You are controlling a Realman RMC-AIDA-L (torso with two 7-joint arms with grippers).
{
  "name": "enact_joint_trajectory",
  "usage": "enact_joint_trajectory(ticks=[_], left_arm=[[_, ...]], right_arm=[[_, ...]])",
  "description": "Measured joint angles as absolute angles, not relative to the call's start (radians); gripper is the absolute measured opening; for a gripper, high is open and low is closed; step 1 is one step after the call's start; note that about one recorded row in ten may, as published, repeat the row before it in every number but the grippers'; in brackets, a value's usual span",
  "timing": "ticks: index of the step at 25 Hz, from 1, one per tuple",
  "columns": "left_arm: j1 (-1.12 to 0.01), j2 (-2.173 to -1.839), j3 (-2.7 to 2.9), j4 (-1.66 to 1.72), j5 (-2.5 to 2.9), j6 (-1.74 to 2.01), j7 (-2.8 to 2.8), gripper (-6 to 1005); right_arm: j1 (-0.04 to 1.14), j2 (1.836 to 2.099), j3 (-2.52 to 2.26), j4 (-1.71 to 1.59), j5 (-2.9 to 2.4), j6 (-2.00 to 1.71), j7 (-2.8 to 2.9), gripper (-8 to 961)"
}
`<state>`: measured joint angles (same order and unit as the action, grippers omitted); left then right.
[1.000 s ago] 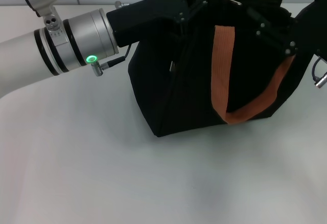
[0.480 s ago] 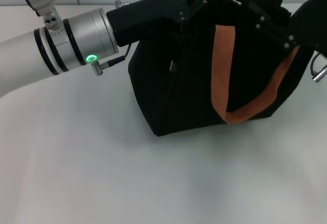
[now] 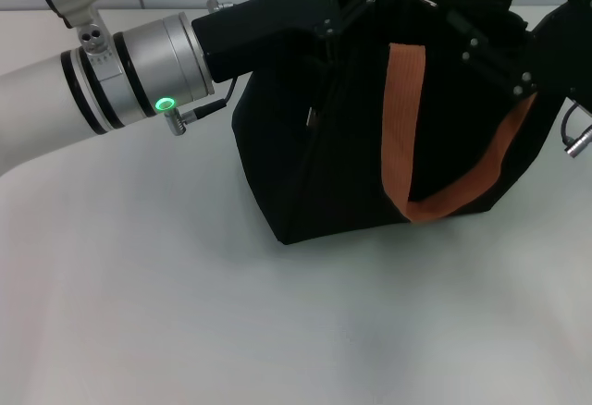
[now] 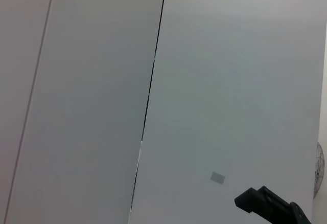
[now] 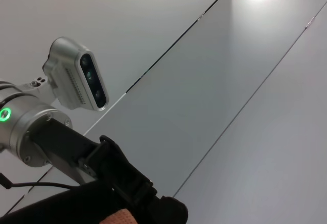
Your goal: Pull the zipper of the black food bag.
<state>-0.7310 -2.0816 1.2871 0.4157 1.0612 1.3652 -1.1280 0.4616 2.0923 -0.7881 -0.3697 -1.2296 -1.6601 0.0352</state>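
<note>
Zipper hidden along black food bag (image 3: 351, 146) top, where both grippers' jaws meet, grip state unclear.

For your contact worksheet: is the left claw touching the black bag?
Touching. In the head view the left claw presses onto the bag's top edge with no gap showing; whether it grips the zipper is hidden.

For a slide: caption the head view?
Left gripper and right gripper both at the top edge of the black food bag on the table.

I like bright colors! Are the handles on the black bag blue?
No, the strap handles on the black food bag are orange-brown in the head view.
</note>
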Motion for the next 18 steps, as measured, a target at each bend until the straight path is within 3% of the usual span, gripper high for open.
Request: enact_joint_trajectory(ticks=[18], left_arm=[[-0.732, -2.082, 1.289, 0.416, 1.062, 1.365, -1.127, 53]], right_arm=[[0.491, 2.092, -0.812, -0.364, -1.225, -1.615, 0.035, 726]])
